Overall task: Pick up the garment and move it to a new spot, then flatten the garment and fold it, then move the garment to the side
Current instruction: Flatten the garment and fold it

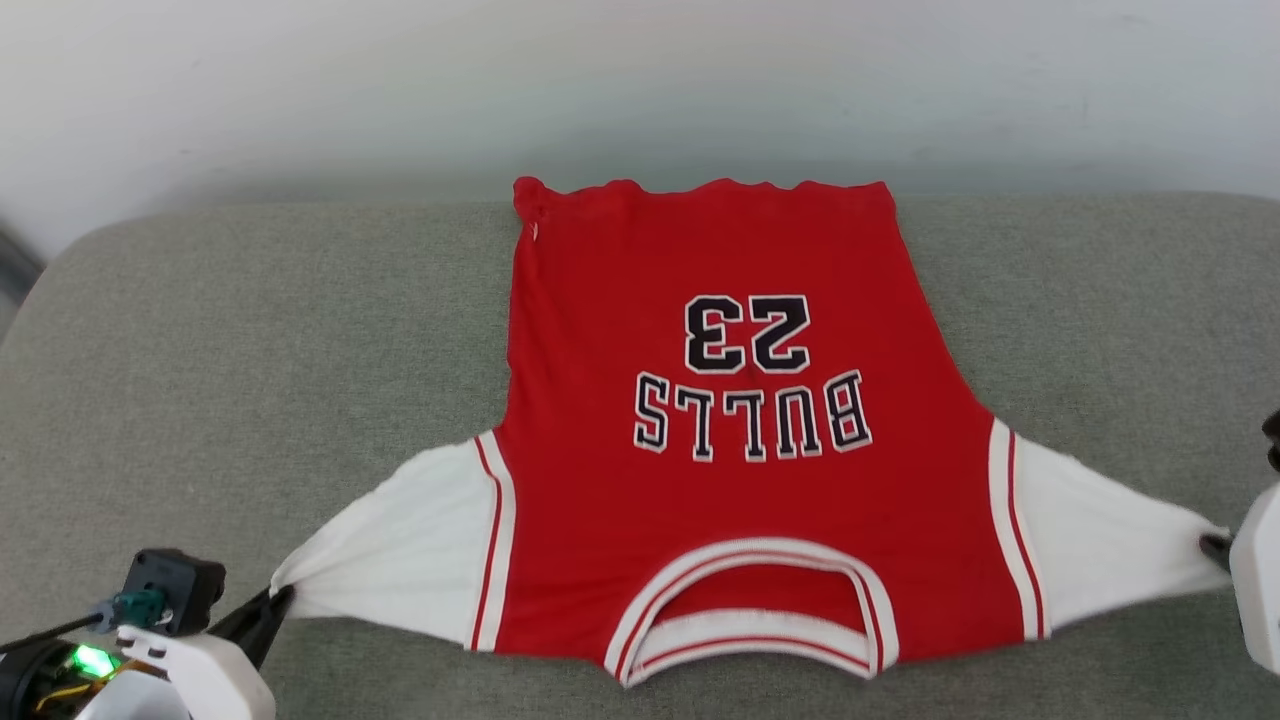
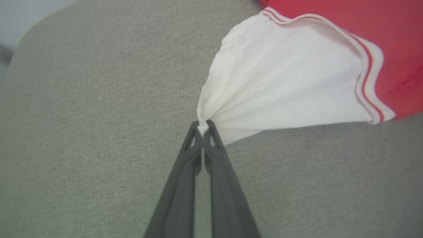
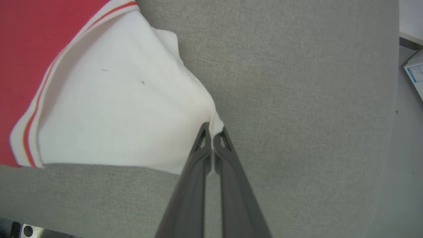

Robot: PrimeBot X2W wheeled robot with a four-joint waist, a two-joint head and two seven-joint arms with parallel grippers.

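Red white-sleeved jersey is lying flat on grey fabric cushion, collar pointing near, sleeve span running left-right. Left gripper and right gripper are each pinching a sleeve tip.

jersey: flat on the padded surface, collar nearest the robot, hem toward the wall
left hand: lower left, pinching the left-side sleeve tip
right hand: right edge, pinching the other sleeve tip
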